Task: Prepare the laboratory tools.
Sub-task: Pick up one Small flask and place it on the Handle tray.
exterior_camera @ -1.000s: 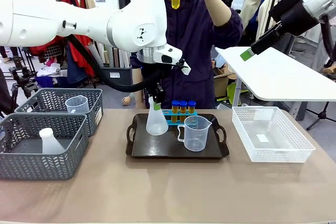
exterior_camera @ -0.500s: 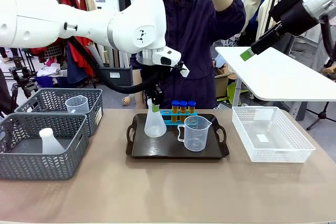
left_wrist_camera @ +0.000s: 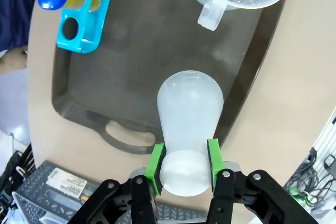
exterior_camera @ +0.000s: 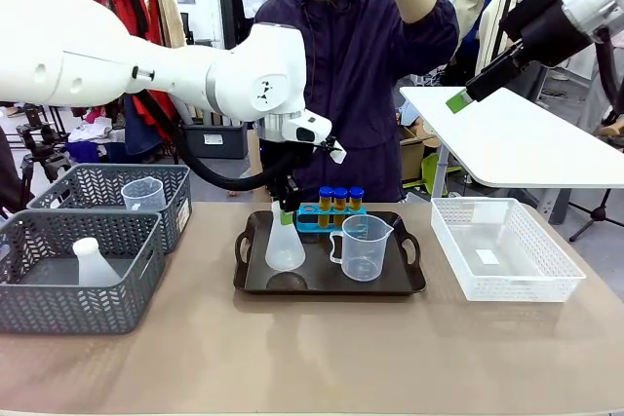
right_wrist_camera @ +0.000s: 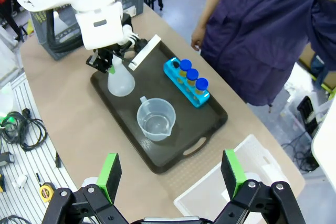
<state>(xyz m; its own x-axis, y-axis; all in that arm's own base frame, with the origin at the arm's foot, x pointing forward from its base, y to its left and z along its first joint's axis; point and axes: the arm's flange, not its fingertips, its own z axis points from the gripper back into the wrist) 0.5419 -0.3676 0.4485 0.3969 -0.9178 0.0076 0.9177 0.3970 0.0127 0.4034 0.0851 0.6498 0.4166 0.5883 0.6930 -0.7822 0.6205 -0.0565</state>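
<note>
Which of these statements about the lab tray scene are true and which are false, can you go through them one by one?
1. The left gripper is shut on the neck of the conical flask. True.
2. The blue rack has every hole filled with a tube. False: one hole is empty; three blue-capped tubes stand in it.
3. The measuring beaker stands on the dark tray. True.
4. The right gripper holds a tube. False: it is open and holds nothing, high above the table.
5. The white mesh basket holds a flask. False: no flask lies in it; a second flask sits in a grey basket.
</note>
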